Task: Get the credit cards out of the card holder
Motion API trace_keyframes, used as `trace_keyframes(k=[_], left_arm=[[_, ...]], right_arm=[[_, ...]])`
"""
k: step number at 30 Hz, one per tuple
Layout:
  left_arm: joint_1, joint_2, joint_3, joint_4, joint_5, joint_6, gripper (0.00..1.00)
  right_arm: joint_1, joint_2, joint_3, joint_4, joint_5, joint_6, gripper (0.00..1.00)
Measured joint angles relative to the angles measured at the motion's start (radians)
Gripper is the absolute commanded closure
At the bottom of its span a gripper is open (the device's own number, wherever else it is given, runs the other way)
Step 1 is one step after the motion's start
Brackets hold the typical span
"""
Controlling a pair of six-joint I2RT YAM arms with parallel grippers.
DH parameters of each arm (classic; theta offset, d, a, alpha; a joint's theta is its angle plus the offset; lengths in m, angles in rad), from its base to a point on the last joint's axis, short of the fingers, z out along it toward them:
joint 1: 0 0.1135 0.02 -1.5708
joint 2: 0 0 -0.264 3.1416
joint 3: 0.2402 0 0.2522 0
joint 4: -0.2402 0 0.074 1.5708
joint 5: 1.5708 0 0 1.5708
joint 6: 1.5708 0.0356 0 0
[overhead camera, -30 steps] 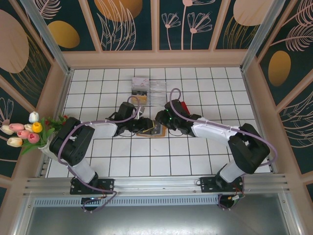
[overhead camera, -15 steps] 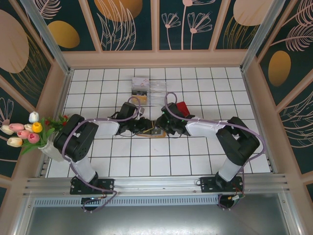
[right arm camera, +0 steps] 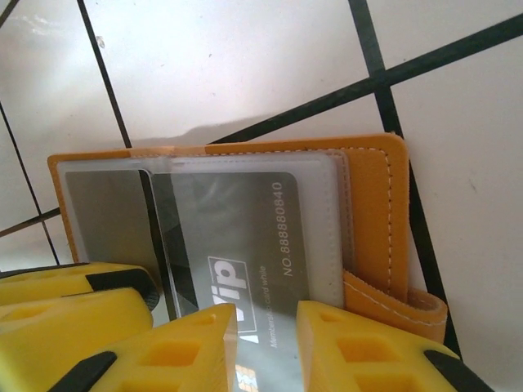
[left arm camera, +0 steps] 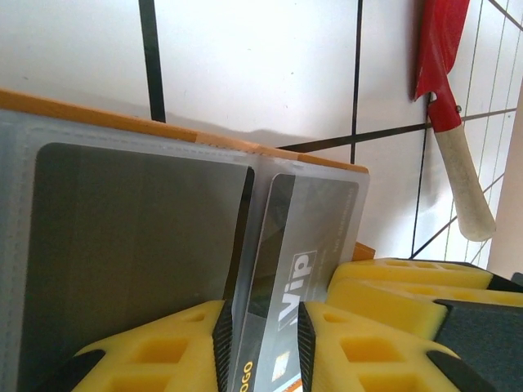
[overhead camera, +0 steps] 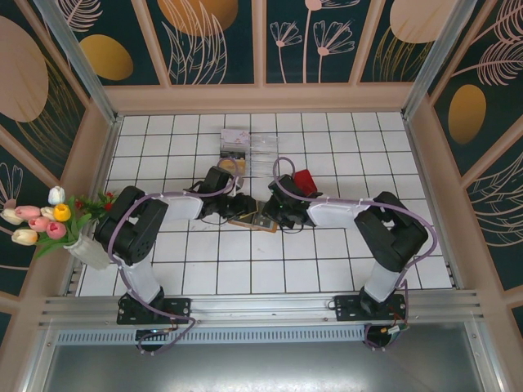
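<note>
Yellow pads a narrow gap apart, the left gripper (left arm camera: pixel 260 317) straddles a grey "Vip" credit card (left arm camera: pixel 306 237). Whether it pinches the card cannot be told. The right gripper (right arm camera: pixel 268 317), just as narrow, frames the same card from the opposite side, its grip equally unclear. The card lies under clear plastic in the open tan card holder (overhead camera: pixel 249 220), mid-way across the tiled table (overhead camera: pixel 196 269). A red spatula (overhead camera: pixel 304 180) lies at the holder's 2 o'clock, a clear box (overhead camera: pixel 245 147) at 12.
</note>
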Motion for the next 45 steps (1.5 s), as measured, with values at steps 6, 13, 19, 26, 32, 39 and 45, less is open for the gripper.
trace_keyframes(k=[6, 13, 19, 26, 32, 39, 45], left_arm=[[0.005, 0.008, 0.002, 0.0, 0.021, 0.018, 0.7], [0.006, 0.014, 0.006, 0.0, 0.039, 0.03, 0.7], [0.008, 0.014, 0.006, -0.002, 0.041, 0.037, 0.7], [0.01, 0.014, 0.006, -0.001, 0.057, 0.045, 0.7], [0.013, 0.016, 0.006, -0.002, 0.076, 0.056, 0.69], [0.013, 0.016, 0.005, -0.001, 0.076, 0.056, 0.69], [0.013, 0.012, 0.004, -0.005, 0.058, 0.051, 0.69]], right_arm=[[0.0, 0.01, 0.0, 0.013, -0.002, 0.0, 0.74], [-0.002, 0.017, 0.0, 0.026, -0.005, 0.0, 0.74], [-0.006, 0.02, 0.0, 0.031, -0.012, 0.0, 0.74], [-0.007, 0.02, -0.005, 0.039, -0.016, 0.001, 0.75], [-0.011, 0.02, -0.011, 0.053, -0.024, 0.001, 0.75], [-0.013, 0.02, -0.015, 0.061, -0.027, 0.001, 0.75], [-0.013, 0.02, -0.02, 0.071, -0.027, 0.002, 0.76]])
